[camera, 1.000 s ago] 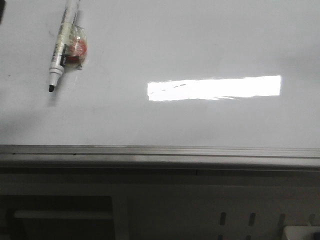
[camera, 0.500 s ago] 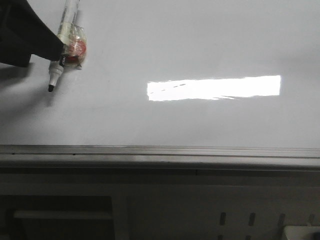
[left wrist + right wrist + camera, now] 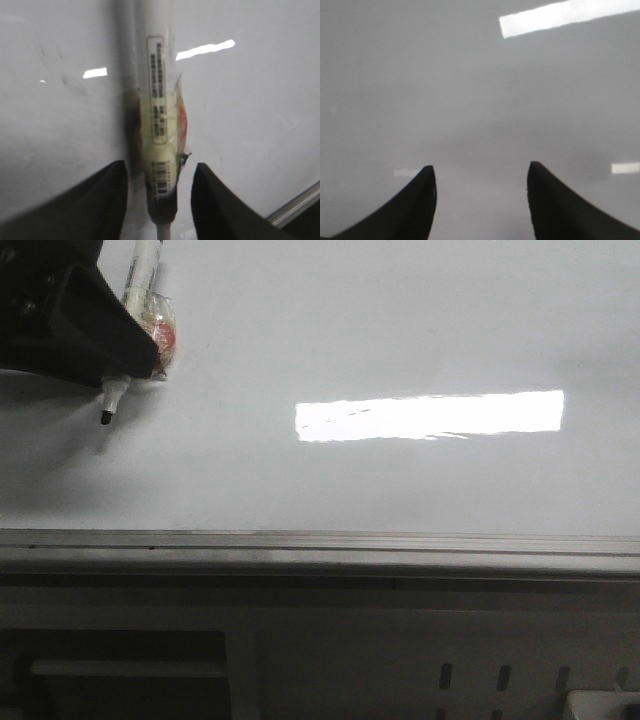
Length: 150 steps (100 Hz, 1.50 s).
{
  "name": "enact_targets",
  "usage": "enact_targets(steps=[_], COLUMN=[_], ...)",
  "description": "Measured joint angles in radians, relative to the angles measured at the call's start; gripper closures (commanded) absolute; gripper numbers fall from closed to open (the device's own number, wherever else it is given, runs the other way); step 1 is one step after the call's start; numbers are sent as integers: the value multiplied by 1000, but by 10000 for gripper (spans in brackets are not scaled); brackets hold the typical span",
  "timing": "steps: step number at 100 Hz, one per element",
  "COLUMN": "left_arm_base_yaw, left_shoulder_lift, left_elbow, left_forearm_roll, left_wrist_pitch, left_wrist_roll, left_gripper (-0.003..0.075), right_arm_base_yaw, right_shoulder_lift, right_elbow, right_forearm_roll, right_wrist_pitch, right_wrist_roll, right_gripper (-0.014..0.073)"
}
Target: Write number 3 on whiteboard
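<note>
In the front view we see the glossy whiteboard with its grey rail, no written stroke visible. The left gripper covers the marker. From the left wrist, we see spread jaws flanking the taped marker, apparently not touching. The right gripper hangs with jaws apart over bare board.

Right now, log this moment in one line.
left pincer: open around marker | right pincer: open, empty | whiteboard: no 3

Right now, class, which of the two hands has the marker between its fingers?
The left hand: the marker lies between its fingers. The right hand frames only bare whiteboard.
</note>
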<state>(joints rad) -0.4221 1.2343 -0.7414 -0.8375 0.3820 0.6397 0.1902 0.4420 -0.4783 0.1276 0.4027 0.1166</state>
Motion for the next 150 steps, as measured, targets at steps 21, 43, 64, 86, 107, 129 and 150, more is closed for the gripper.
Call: enact_targets(steps=[21,43,64,86,107,129,150], left_arm_base_yaw=[0,-45,-226,-359,-372,-372,-372], left_shoulder_lift=[9,-47,-219,-289,-290,-290,-290], left_elbow=[0,-8,-38,-41,-41,-41,-41], left_forearm_roll=[27,71,155,382,421,425,426], left_wrist_pitch=[37,111,212,274,325,332,328], left_wrist_roll=[0,113,463,546,550,550,550], left_gripper=[741,741,741,741,741,741,741], right_arm_base_yaw=[67,236,526,830,929,939,939], right_shoulder_lift=[0,40,185,409,553,637,721], right_elbow=[-46,-162,-293,-387,-448,-460,-460], right_forearm_roll=[-2,-2,0,-18,-50,-48,-44], right_wrist_pitch=[4,14,71,73,73,56,37], right_wrist_roll=[-54,-171,-330,-432,-439,-439,-439], right_gripper=[230,230,230,228,228,228,228])
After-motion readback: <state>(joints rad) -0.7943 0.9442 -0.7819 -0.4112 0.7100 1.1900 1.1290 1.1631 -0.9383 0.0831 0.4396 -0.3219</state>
